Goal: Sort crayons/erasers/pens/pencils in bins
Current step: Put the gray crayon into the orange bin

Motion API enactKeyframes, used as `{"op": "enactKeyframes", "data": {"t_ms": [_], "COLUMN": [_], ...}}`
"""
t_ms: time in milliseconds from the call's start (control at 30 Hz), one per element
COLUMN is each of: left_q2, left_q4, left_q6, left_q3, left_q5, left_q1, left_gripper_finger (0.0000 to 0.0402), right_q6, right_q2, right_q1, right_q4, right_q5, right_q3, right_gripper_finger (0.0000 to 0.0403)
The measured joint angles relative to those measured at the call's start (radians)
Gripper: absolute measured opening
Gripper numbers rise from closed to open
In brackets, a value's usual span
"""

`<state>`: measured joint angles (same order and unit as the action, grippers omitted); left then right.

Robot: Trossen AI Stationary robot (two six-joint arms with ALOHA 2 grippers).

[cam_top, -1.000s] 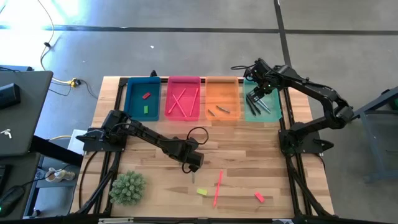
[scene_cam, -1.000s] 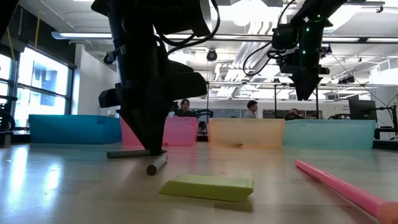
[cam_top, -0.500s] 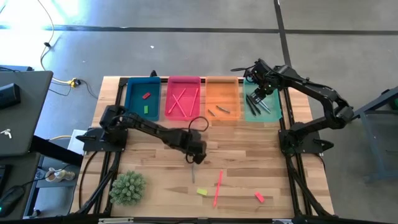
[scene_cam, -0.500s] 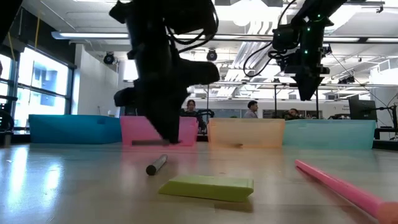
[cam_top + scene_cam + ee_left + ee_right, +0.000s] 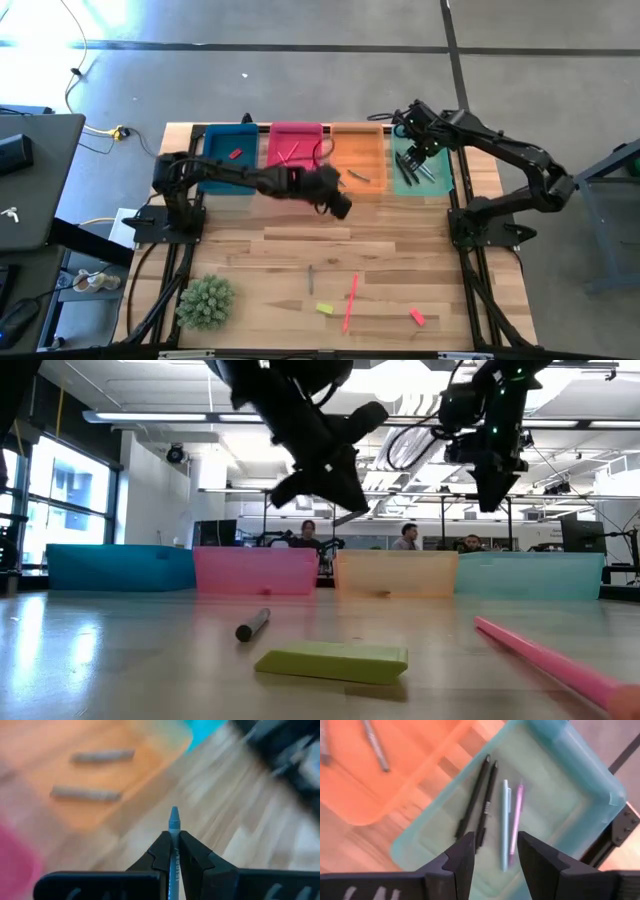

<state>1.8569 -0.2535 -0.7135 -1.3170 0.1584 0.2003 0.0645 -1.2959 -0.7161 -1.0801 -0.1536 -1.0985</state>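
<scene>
Wooden table [image 5: 400,250] — left gripper [image 5: 174,840] clamps a grey crayon [image 5: 174,827] for carrying to the orange bin [image 5: 358,135]; right gripper [image 5: 495,852] hangs parted above the teal bin [image 5: 570,785].

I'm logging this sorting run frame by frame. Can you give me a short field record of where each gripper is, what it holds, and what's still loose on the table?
left gripper: shut on a grey crayon, raised near the orange bin
right gripper: open, empty, above the teal bin
orange bin contents: two crayons
teal bin contents: four pens
loose on table: yellow-green eraser, pink pencil, red eraser, one short dark stick
</scene>
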Motion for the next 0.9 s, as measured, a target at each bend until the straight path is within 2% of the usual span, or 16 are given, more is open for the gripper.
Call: {"op": "enactKeyframes", "data": {"t_ms": [133,433,700,900], "left_q2": [0.002,0.004,0.004,0.004], "left_q4": [0.142,0.221,0.221,0.229], "left_q6": [0.049,0.169,0.316,0.369], "left_q3": [0.0,-0.001,-0.001,-0.001], "left_q5": [-0.08,-0.113,-0.061,-0.061], "left_q1": [0.089,0.224,0.247,0.247], "left_gripper_finger": [0.001,0.001,0.001,0.001], "right_q6": [0.071,0.273,0.466,0.649], "right_q2": [0.042,0.107,0.107,0.107], "right_q1": [0.035,0.134,0.265,0.381], "right_q4": [-0.001,0.0,0.013,0.019], "right_q5": [0.016,0.016,0.014,-0.072], "right_q3": [0.0,0.0,0.0,0.0], "right_gripper_finger": [0.014,0.014,0.014,0.014]}}
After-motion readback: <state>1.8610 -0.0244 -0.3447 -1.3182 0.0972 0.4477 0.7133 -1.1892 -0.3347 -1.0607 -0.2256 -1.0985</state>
